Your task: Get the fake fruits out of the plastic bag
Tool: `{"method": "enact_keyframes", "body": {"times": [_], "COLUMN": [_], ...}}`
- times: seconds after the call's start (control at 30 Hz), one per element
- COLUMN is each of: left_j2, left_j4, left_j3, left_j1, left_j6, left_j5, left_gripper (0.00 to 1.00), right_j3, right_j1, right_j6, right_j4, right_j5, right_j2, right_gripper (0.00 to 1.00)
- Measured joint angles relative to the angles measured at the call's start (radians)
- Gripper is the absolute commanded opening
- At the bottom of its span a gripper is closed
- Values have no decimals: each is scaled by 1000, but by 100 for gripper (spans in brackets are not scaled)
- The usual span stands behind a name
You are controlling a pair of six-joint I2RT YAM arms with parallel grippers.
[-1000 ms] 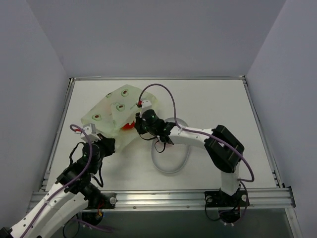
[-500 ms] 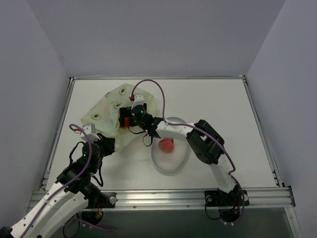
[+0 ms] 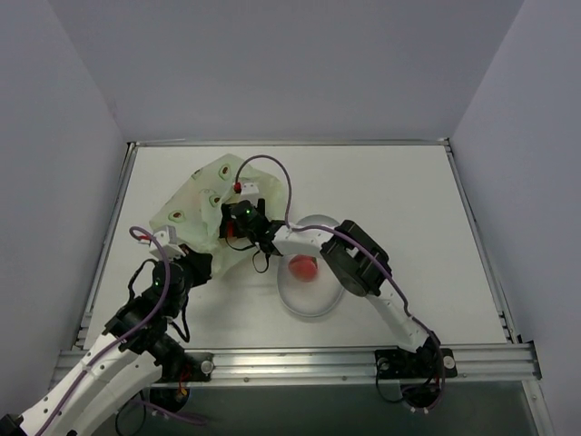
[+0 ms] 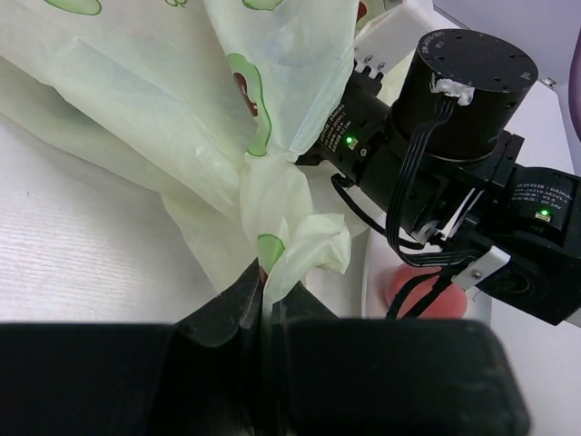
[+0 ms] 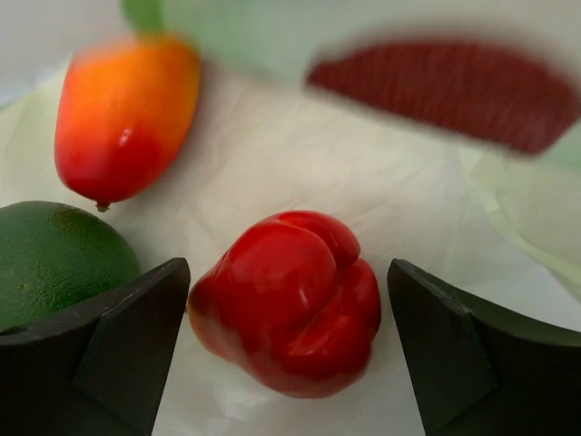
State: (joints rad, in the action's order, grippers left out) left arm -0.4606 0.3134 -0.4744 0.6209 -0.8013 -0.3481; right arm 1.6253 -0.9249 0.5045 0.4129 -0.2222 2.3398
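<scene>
The pale yellow-green plastic bag (image 3: 193,205) with avocado prints lies at the table's left. My left gripper (image 4: 263,283) is shut on a bunched fold at the bag's near corner. My right gripper (image 5: 289,313) reaches inside the bag and stands open. A glossy red fruit (image 5: 290,302) lies between its fingers, with a gap on the right side. Inside the bag also lie an orange-red oval (image 5: 123,113) and a green ball (image 5: 53,259). In the clear dish (image 3: 314,312) rests a pinkish-red fruit (image 3: 302,268). From above, the right gripper (image 3: 234,227) is at the bag's mouth.
The right arm's forearm (image 3: 300,241) stretches across the dish's far rim toward the bag. A blurred dark red ribbed shape (image 5: 454,91) shows at the top of the right wrist view. Grey walls enclose the table, and a metal rail (image 3: 300,361) runs along the near edge.
The pinkish-red fruit in the dish came into clear view. My right gripper opened and moved left into the bag, around the red fruit. The left gripper kept its hold.
</scene>
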Motion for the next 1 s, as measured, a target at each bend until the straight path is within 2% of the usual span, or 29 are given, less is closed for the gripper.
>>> {"method": "enact_keyframes", "body": {"times": [0.03,0.1,0.13,0.17,0.27,0.47,0.8,1.0], "left_j2": [0,1,1,2,3,2,-3,-3], "left_j4": [0,0,0,0,1,4,19,27], "left_j3": [0,0,0,0,0,0,-12,-72], "left_j1": [0,0,0,0,0,0,0,0], "left_j6": [0,-2,-4,-4,-4,-4,7,28], "left_j5": [0,0,0,0,0,-1,-24,-43], "left_gripper": [3,2,2,3,2,2,2,2], "right_j3": [0,-2,-7,-18,-68,-187,-397,-634], "right_j1": [-3,-10,-13,-15,-19,-19,-26,-44], "right_j6": [4,15,21,24,37,25,-9,-23], "right_j4": [0,0,10,26,75,109,210,171], "right_j5": [0,-2,-2,-3,-9,-10,8,4], "right_j2": [0,0,0,-2,-21,-136,-475,-674], "right_gripper": [74,62,45,38,27,25,24,25]}}
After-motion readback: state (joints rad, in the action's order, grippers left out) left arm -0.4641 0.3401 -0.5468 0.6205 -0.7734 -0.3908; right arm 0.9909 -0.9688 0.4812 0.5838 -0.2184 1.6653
